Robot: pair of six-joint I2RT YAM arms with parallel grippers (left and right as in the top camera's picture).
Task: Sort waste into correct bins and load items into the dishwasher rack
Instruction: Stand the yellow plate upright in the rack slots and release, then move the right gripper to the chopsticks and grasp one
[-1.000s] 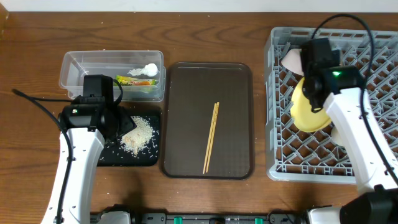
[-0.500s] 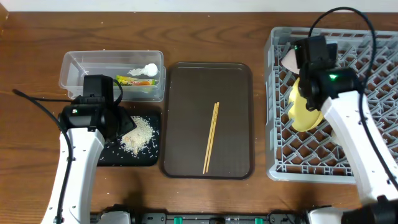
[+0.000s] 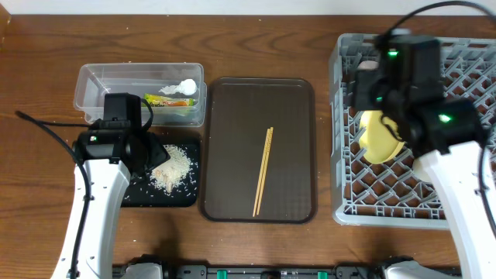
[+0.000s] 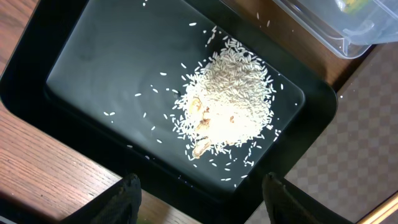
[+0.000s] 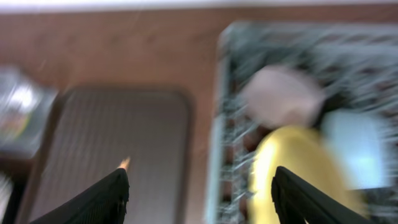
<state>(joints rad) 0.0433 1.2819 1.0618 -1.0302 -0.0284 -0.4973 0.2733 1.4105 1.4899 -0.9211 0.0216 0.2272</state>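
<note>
The yellow plate (image 3: 378, 138) leans on edge in the grey dishwasher rack (image 3: 403, 203), beside a pinkish-white bowl (image 5: 283, 96) and a light blue bowl (image 5: 349, 140). My right gripper (image 5: 199, 186) hangs open and empty above the rack's left rim; its view is blurred. Two chopsticks (image 3: 263, 170) lie on the brown tray (image 3: 232, 139). Rice (image 4: 231, 106) is heaped in the black tray (image 4: 112, 68). Over that tray's edge my left gripper (image 4: 199, 186) stands open with nothing in it. The clear tub (image 3: 116, 85) holds the green-and-orange wrapper (image 3: 167, 101) and a white scrap (image 3: 186, 85).
The brown tray sits between the two bins on the left and the rack on the right. A cable (image 3: 46, 136) runs from the left arm across the table. Bare wood lies along the far edge.
My right gripper has opened, let go of the yellow plate and pulled up and away from it. The plate stays leaning in the rack. The left arm has not moved.
</note>
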